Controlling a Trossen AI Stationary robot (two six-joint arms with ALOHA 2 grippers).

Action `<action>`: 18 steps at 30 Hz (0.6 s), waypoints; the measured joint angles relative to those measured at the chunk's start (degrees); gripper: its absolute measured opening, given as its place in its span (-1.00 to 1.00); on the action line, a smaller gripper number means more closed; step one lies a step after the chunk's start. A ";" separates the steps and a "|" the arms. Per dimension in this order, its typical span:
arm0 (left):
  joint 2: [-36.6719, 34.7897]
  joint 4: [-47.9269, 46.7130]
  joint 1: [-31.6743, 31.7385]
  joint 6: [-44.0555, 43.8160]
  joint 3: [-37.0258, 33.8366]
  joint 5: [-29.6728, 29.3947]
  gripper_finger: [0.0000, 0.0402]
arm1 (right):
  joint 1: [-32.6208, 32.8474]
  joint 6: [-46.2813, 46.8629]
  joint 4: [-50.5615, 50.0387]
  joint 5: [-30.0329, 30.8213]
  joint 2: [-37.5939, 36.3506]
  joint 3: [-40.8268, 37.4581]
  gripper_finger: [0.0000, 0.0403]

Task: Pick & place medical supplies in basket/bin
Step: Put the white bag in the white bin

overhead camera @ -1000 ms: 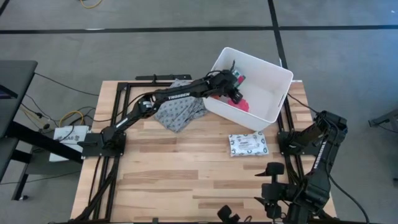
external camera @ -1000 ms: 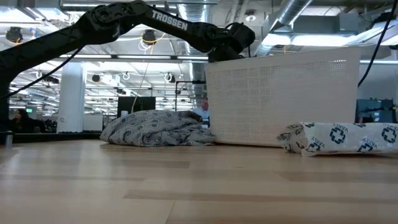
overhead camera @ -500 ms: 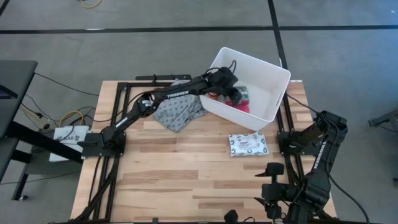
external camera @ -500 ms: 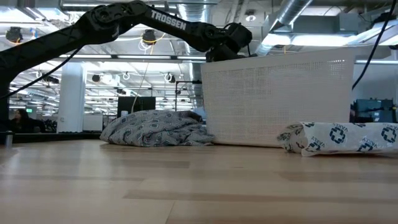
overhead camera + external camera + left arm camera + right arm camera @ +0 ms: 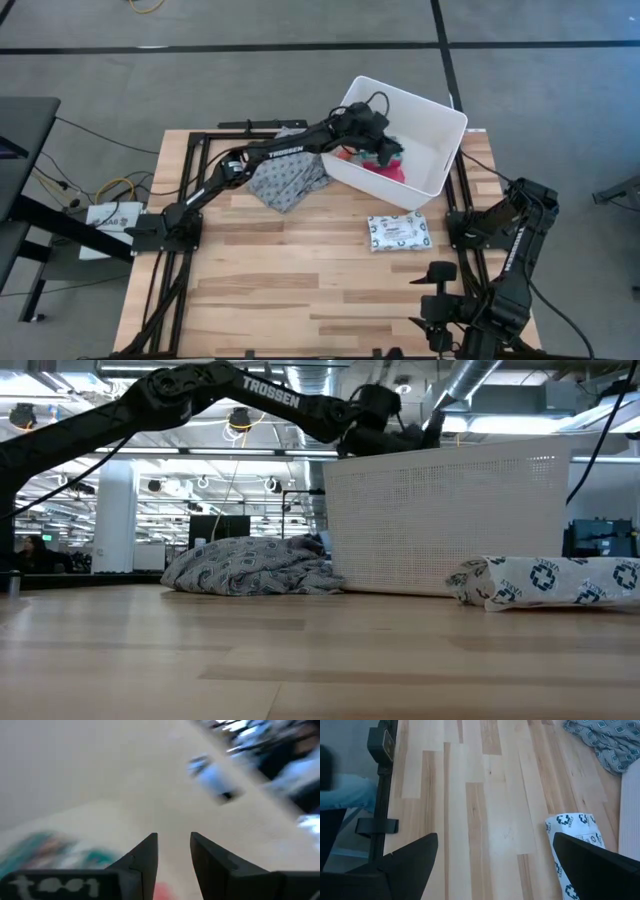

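Observation:
My left arm reaches from the table's left into the white tub [image 5: 440, 125], which stands at the far right. Its gripper [image 5: 388, 150] hovers over the tub's floor, narrowly open with nothing between the fingers [image 5: 174, 840]. In the low view the gripper [image 5: 405, 425] shows just above the tub's rim [image 5: 450, 450]. A pink item [image 5: 390, 172] and a blurred green one [image 5: 45, 850] lie inside the tub. The white patterned soft pack [image 5: 398, 231] lies flat on the table near the tub. My right gripper [image 5: 495, 836] waits wide open at the near right.
The grey dotted cloth [image 5: 288, 178] lies bunched against the tub's left side [image 5: 250, 567]. Black frame rails [image 5: 190, 150] run along the table's left and right edges. Bare wood spreads across the table's middle and near part [image 5: 300, 270].
My left gripper has risen inside the tub, so that its fingers now show above the rim in the low view. The tub has slid a little toward the table's left. The soft pack and the cloth have stayed put.

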 joint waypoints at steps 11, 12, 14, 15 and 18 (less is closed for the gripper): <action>-8.43 19.06 -0.60 -9.44 -0.02 14.11 -0.49 | 0.00 1.24 0.72 -0.06 0.00 0.02 0.95; -9.80 18.70 -1.00 -8.85 -0.10 15.53 -0.49 | 0.00 1.87 0.94 -0.11 0.00 0.02 0.95; -12.36 19.11 -2.11 -7.35 -0.09 18.41 -0.49 | 0.00 3.07 1.16 -0.20 0.00 0.02 0.95; -13.82 19.14 -2.62 -6.58 -0.06 20.32 -0.49 | 0.00 3.33 1.59 -0.22 0.00 0.02 0.95; -17.37 15.47 -4.70 -3.25 0.02 24.99 -0.49 | 0.00 3.08 3.82 -0.21 0.00 0.02 0.95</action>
